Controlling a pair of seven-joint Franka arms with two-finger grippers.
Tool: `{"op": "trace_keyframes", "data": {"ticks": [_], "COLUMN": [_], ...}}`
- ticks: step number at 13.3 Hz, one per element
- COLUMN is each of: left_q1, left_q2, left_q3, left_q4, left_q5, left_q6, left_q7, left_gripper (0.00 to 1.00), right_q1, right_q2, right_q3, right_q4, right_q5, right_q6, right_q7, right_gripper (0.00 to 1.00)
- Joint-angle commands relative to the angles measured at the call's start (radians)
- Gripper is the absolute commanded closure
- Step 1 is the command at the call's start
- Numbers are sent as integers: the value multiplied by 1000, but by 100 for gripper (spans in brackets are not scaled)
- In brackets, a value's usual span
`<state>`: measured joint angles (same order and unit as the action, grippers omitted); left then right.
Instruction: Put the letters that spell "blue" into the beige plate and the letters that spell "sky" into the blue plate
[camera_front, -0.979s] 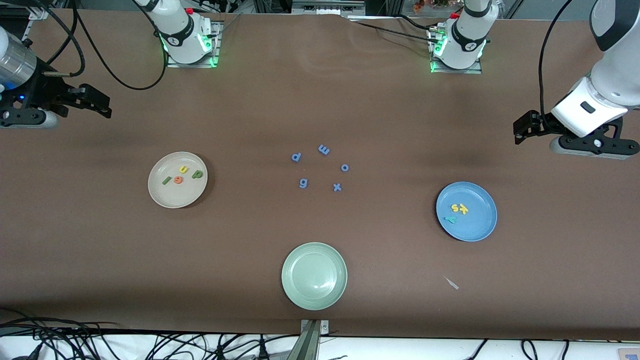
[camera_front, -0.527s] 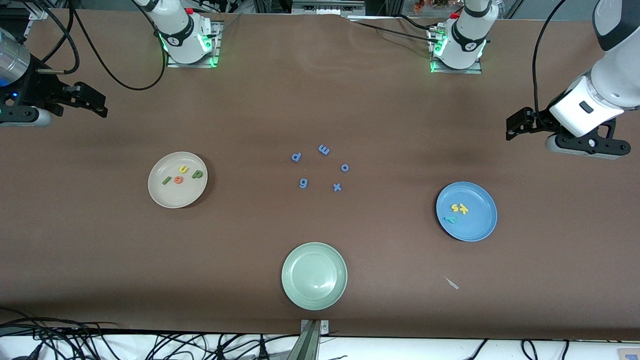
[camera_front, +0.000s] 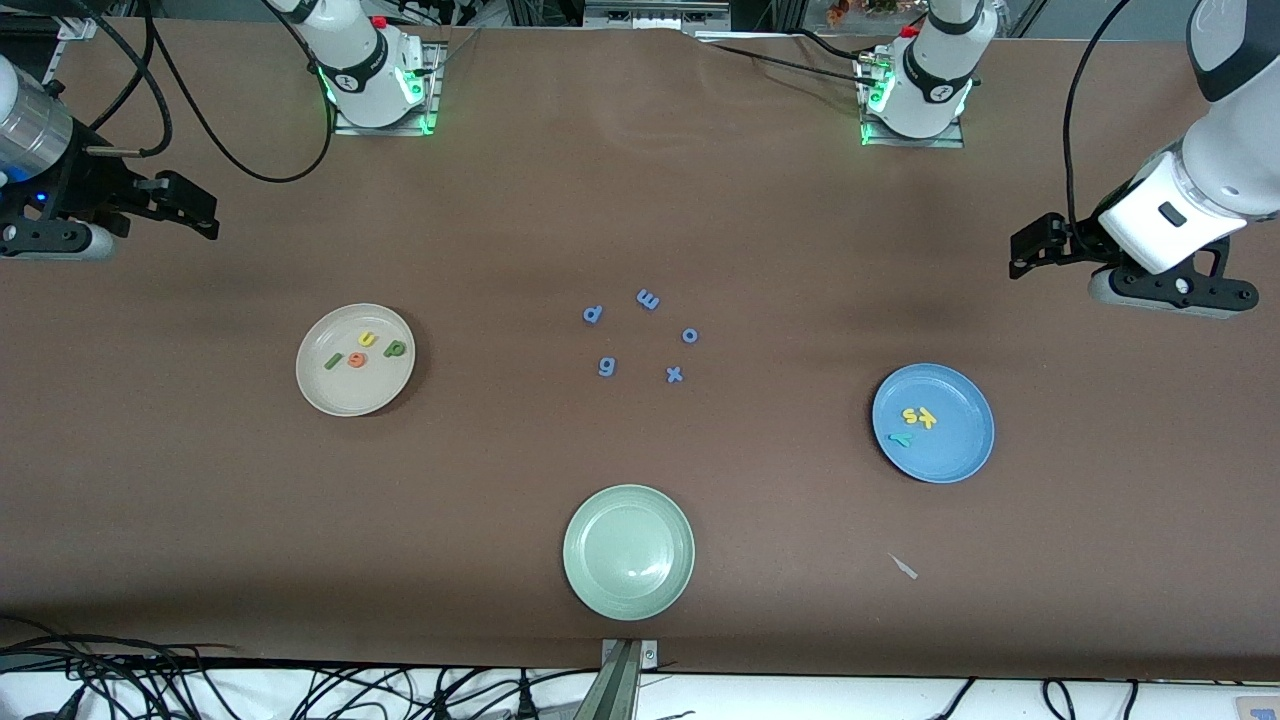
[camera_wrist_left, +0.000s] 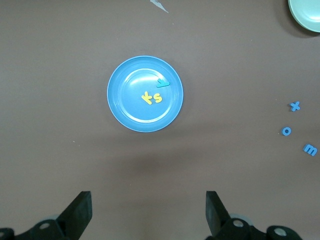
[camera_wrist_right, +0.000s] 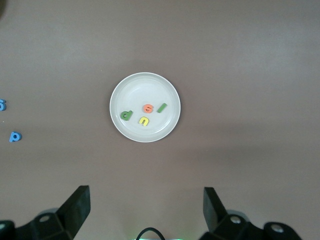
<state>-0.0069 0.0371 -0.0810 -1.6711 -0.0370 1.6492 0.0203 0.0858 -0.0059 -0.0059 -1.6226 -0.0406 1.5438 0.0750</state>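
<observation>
The letters that spell "blue" (camera_wrist_right: 144, 114) are sitting in the beige plate (camera_front: 325, 395), "sky" (camera_wrist_left: 152, 94) in the blue plate (camera_front: 955, 455). Only my front view's showing the pale green plate (camera_front: 628, 590) whole, at 6 o'clock from the blue letters (camera_front: 642, 335). My left gripper (camera_wrist_left: 147, 210) and right gripper (camera_wrist_right: 145, 207) are hanging wide apart, holding nothing.

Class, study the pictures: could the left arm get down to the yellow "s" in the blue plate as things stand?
Probably yes: the left gripper hangs open over bare table, the yellow "s" lies uncovered in the blue plate, though close beside the "k".
</observation>
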Motion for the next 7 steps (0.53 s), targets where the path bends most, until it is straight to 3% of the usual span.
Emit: {"op": "trace_keyframes", "data": {"ticks": [1, 7], "left_q1": [8, 7], "left_q2": [12, 14], "left_q3": [1, 1], "left_q4": [31, 33], "left_q5": [-14, -14], "left_q6": [-34, -45], "left_q7": [6, 4], "left_gripper": [0, 0], "right_q1": [5, 6], "right_q2": [15, 15], "right_q3": [1, 3], "right_q4": [38, 36], "right_q5": [-16, -16], "right_q6": [-27, -28], "right_q7": [-3, -4], "right_gripper": [0, 0]}}
